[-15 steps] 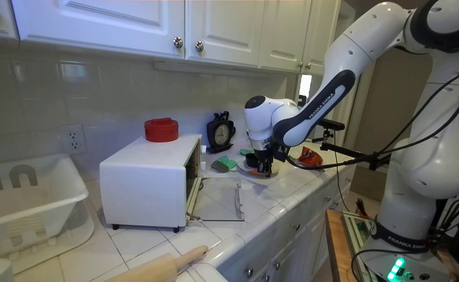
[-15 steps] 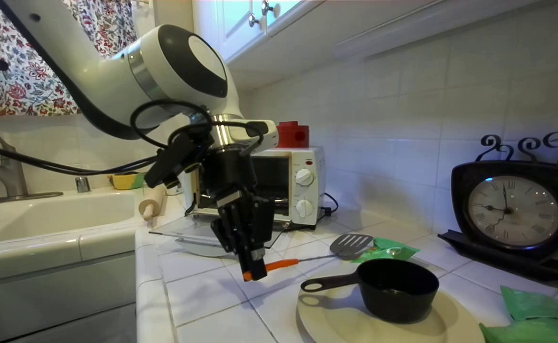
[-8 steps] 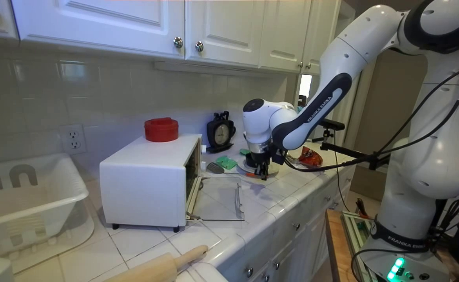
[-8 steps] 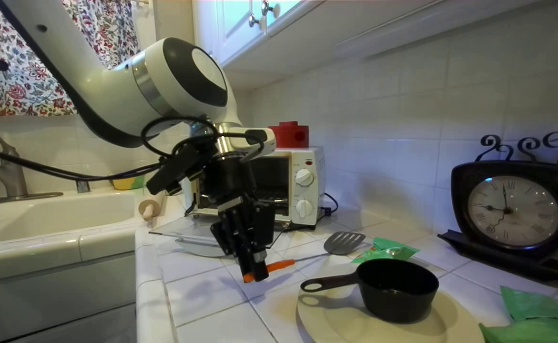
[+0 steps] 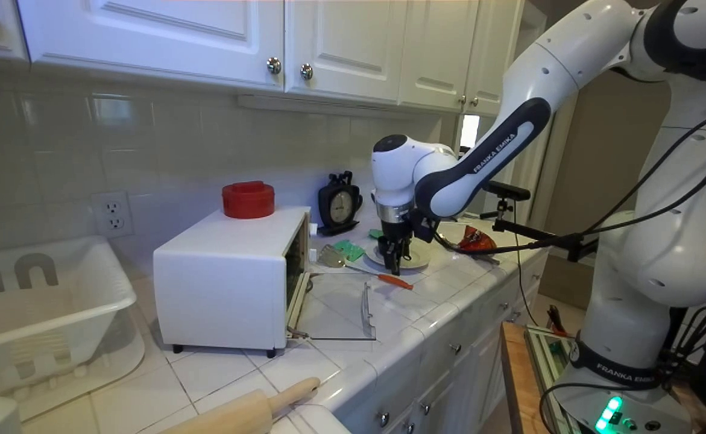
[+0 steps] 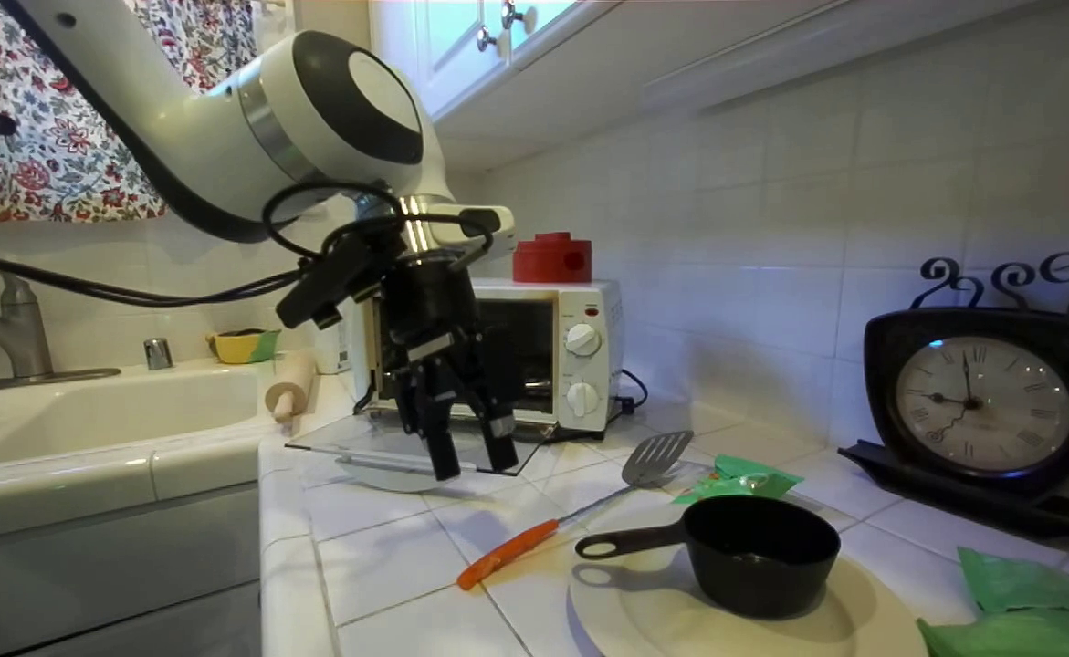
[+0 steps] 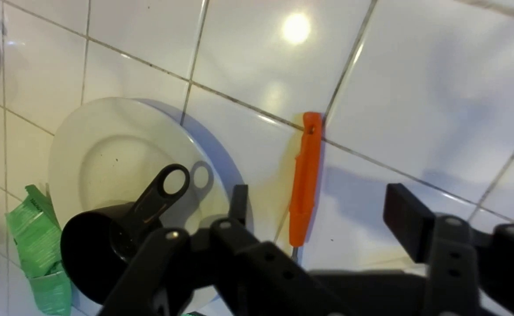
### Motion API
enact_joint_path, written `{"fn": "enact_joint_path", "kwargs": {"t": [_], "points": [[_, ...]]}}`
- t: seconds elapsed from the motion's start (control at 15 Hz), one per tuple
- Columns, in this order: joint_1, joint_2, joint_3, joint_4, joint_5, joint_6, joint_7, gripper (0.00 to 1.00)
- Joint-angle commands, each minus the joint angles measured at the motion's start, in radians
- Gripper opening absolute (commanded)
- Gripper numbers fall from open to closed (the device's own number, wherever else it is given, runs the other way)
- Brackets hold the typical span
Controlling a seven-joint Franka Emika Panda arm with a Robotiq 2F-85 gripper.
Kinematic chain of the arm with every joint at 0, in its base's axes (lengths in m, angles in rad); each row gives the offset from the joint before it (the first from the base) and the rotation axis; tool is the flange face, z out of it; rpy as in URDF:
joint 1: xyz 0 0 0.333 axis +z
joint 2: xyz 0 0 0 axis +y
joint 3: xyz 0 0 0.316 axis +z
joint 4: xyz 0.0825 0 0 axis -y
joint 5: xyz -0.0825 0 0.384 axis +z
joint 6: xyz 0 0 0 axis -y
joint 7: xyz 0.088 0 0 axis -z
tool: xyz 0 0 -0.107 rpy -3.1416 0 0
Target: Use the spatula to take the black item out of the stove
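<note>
You have lifted your jaws, now spread apart; the spatula (image 7: 304, 184), pinched before, lies on the counter (image 6: 388, 584) near the plate (image 7: 107, 171).

– how many things are on the counter (image 6: 397, 575)?

– near the back edge, one clock (image 6: 981, 401). near the front edge, one rolling pin (image 5: 232, 416). between those edges, one stove (image 5: 220, 301) with two dials (image 6: 582, 339), topped by one round red object (image 5: 248, 202).

– and the rest?

– one spatula (image 6: 539, 534), one plate (image 6: 648, 607) under one black pot (image 6: 762, 566), one dish rack (image 5: 87, 334), one red packet (image 5: 477, 239), at least two green packets (image 6: 742, 482).
</note>
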Motion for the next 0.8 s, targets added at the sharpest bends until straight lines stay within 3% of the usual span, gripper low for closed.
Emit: {"fn": "enact_joint_path", "kwargs": {"t": [0.0,0.4,0.47,0.53,0.73], "points": [[0.033,-0.130,0.000,-0.022,0.197,-0.127,-0.141,1.00],[0.036,-0.254,-0.025,0.051,0.466,-0.334,-0.242,1.00],[0.033,-0.263,-0.027,0.065,0.476,-0.355,-0.246,1.00],[0.026,-0.230,-0.007,0.045,0.423,-0.303,-0.216,1.00],[0.024,-0.257,-0.014,0.062,0.445,-0.336,-0.224,1.00]]}}
